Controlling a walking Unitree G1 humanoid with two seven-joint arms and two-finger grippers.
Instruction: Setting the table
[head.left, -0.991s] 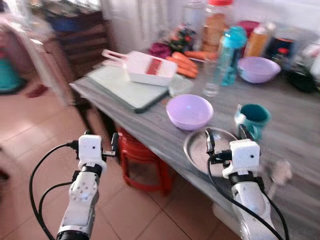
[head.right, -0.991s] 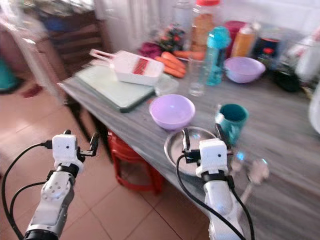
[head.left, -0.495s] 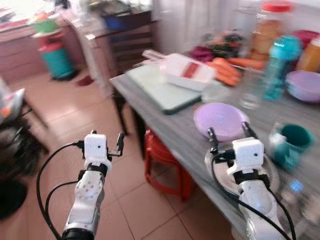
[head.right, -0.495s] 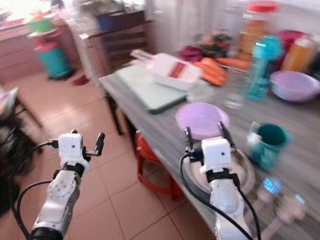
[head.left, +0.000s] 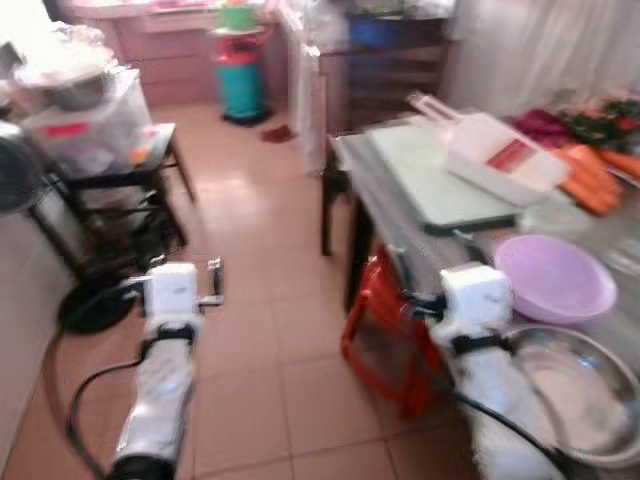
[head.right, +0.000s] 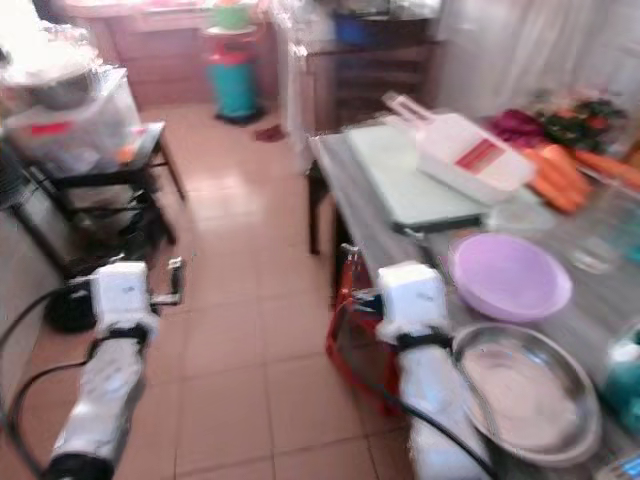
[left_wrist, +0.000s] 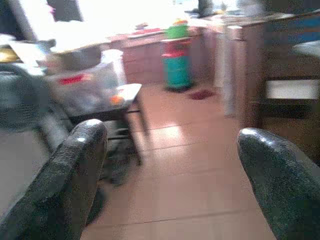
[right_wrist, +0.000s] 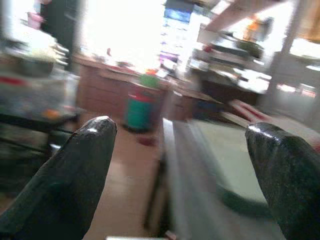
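Camera swing leftward since a second ago: the table (head.left: 400, 210) now sits at right, tiled floor and a rack (head.left: 100, 170) at far left fill the rest. Objects themselves look unmoved. Steel plate (head.right: 525, 390) lies at the near table edge, lilac bowl (head.right: 510, 275) just beyond it. Both arms empty: left gripper (left_wrist: 170, 165) over the floor, right gripper (right_wrist: 180, 170) beside the plate, fingers spread wide on each. Likely turning away to fetch more tableware.

Metal plate (head.left: 575, 385) on the table (head.left: 400, 215) nearest, bowl (head.left: 553, 277) behind it, cutting board (head.left: 436, 180) farther back.
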